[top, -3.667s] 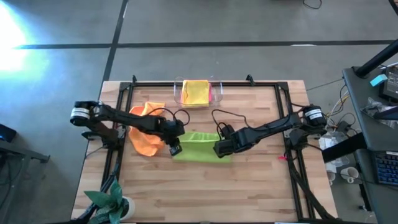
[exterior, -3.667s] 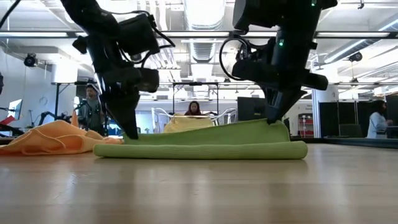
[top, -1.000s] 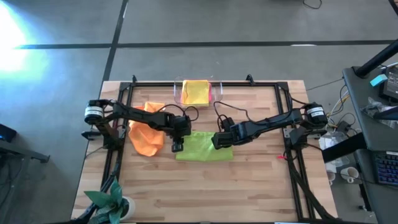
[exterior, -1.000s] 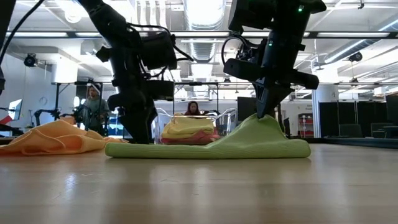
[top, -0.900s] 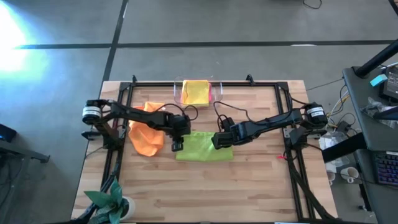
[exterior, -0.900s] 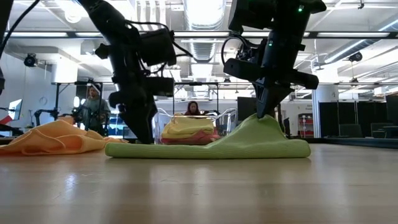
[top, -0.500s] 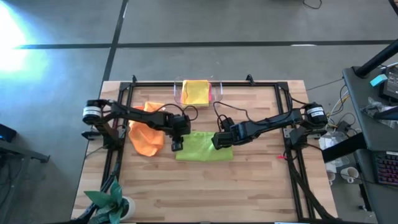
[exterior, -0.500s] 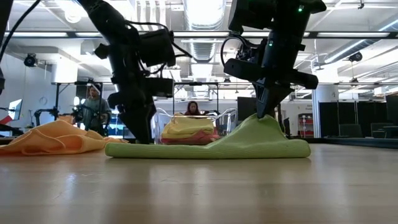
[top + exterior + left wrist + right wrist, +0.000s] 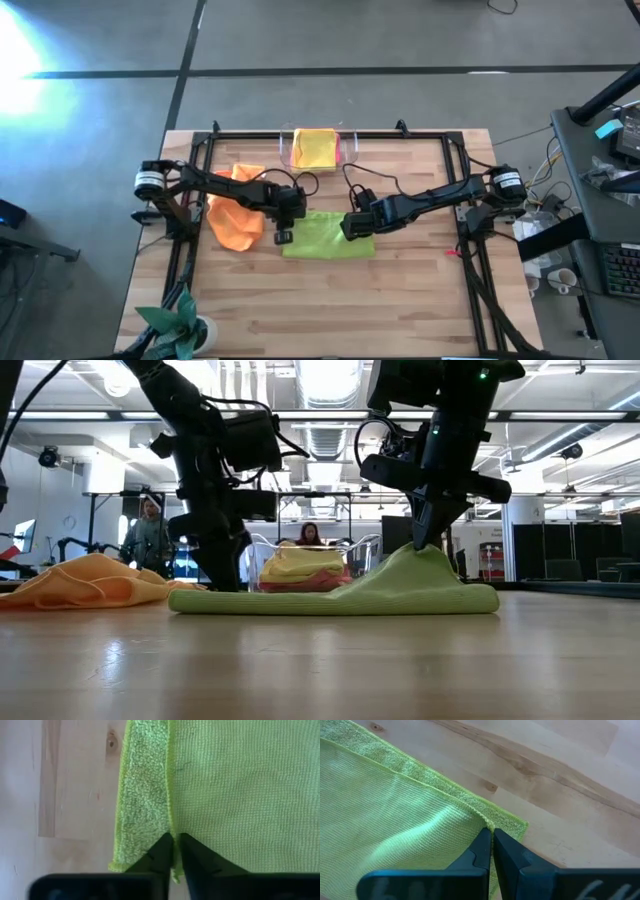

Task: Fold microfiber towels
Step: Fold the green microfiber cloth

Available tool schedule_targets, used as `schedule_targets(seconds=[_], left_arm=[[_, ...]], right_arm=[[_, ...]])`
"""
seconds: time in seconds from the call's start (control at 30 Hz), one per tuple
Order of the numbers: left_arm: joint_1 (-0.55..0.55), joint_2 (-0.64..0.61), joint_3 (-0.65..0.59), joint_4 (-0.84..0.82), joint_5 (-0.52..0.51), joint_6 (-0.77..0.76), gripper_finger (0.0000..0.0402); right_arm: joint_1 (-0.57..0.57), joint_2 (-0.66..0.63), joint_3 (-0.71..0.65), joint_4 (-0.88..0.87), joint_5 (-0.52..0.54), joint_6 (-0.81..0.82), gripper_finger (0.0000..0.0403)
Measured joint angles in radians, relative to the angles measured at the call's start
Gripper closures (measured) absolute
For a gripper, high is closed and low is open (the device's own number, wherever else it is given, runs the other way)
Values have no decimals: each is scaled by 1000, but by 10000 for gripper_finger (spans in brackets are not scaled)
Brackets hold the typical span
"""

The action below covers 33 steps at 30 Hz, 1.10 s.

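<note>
The left gripper (image 9: 173, 851) was just pinching shut on the green towel's (image 9: 328, 235) left edge. The right gripper (image 9: 489, 845) was already clamped on its right corner, lifted a little. Both should lift evenly and keep the edges lined up. On the table (image 9: 400, 300) I counted one green towel, one orange towel (image 9: 232, 218), and yellow and pinkish-red towels in a clear bin.

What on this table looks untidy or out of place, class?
The orange towel lies crumpled in a heap at the table's left, unlike the flat lime green towel beside it, which the left gripper and right gripper pinch by its edges.
</note>
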Motion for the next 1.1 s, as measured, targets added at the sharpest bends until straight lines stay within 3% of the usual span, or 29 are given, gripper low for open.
schedule_targets(seconds=[0.07, 0.37, 0.5, 0.6, 1.1], left_arm=[[0, -2, 0, -3, 0, -2, 394], [-12, -118, 14, -98, -1, -5, 400], [-9, -155, 16, -95, -95, -2, 401], [6, -148, 16, -88, -144, 30, 401], [15, -91, 14, -79, -133, 44, 399]], right_arm=[[0, 0, 0, -1, 0, 0, 394], [12, -6, -1, -9, -9, 26, 394], [8, -3, -1, -10, -9, 27, 394], [0, 0, -6, -1, -9, 27, 394], [-2, 0, -17, 0, -28, 26, 390]])
